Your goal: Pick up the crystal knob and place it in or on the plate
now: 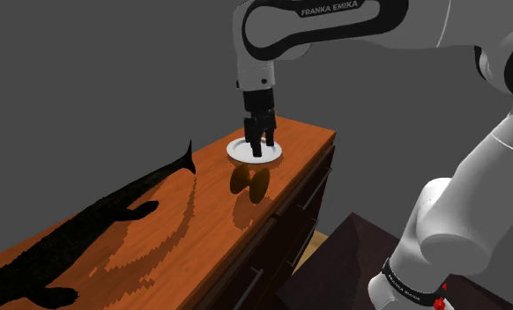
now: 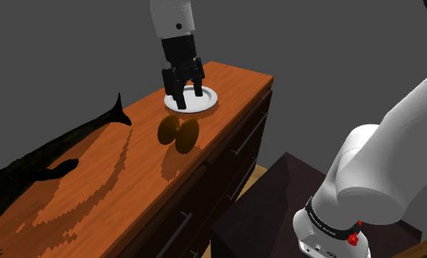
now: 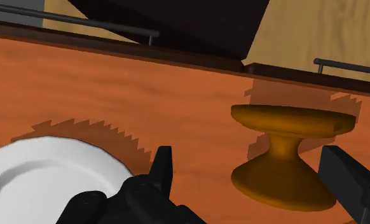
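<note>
On the orange-brown wooden tabletop point(image 1: 301, 143) point(image 2: 234, 79) point(image 3: 114, 83): a white plate point(image 1: 275, 156) point(image 2: 209, 100) point(image 3: 44, 172) towards the far end, and just beside it an amber-brown knob point(image 1: 247, 180) point(image 2: 178, 132) point(image 3: 284, 159), spool-shaped, with one wide disc and one flared foot. Not on the plate; resting on the wood, close to the front edge above the drawers. Possibly lying on its side, judging by the two discs side by side in the second exterior view, though hard to say. Further along the top, towards both exterior views' left, a long black crocodile-like figure point(image 1: 96, 225) point(image 2: 43, 157), well apart from the plate.

Black hand point(image 1: 258, 148) point(image 2: 187, 96) point(image 3: 248, 159) released, fingers point(image 3: 163, 167) spread wide, pointing down over the plate's near rim in the shoulder view. In the wrist view, knob between the two fingers, touched by neither. Nothing grasped.

White arm point(image 1: 334, 22) arching in from the upper right of the shoulder view.
</note>
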Robot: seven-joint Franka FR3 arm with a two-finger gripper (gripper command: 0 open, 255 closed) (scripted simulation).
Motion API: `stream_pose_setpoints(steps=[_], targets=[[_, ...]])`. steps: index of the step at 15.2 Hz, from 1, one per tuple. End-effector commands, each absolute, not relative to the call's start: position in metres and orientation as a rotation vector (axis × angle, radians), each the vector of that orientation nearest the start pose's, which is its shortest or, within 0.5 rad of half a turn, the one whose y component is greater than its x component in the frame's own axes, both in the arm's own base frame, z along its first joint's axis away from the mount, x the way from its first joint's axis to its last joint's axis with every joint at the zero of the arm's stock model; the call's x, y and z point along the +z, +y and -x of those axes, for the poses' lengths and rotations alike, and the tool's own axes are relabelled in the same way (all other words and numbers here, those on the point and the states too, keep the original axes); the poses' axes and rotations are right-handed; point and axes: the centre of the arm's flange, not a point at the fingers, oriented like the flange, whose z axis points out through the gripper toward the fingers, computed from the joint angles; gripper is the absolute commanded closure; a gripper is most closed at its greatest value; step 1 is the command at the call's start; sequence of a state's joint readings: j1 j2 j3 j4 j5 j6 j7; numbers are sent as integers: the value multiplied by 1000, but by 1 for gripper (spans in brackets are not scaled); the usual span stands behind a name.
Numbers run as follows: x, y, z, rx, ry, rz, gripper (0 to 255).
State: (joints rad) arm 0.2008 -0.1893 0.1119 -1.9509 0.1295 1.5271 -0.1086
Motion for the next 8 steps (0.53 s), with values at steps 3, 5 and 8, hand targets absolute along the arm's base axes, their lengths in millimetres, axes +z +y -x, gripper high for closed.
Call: stream_pose_setpoints(steps=[3, 5, 8], targets=[[521, 216, -467, 463, -809, 2919, 0], [513, 225, -468, 478, -840, 2909, 0], [498, 225, -463, 478, -840, 2909, 0]])
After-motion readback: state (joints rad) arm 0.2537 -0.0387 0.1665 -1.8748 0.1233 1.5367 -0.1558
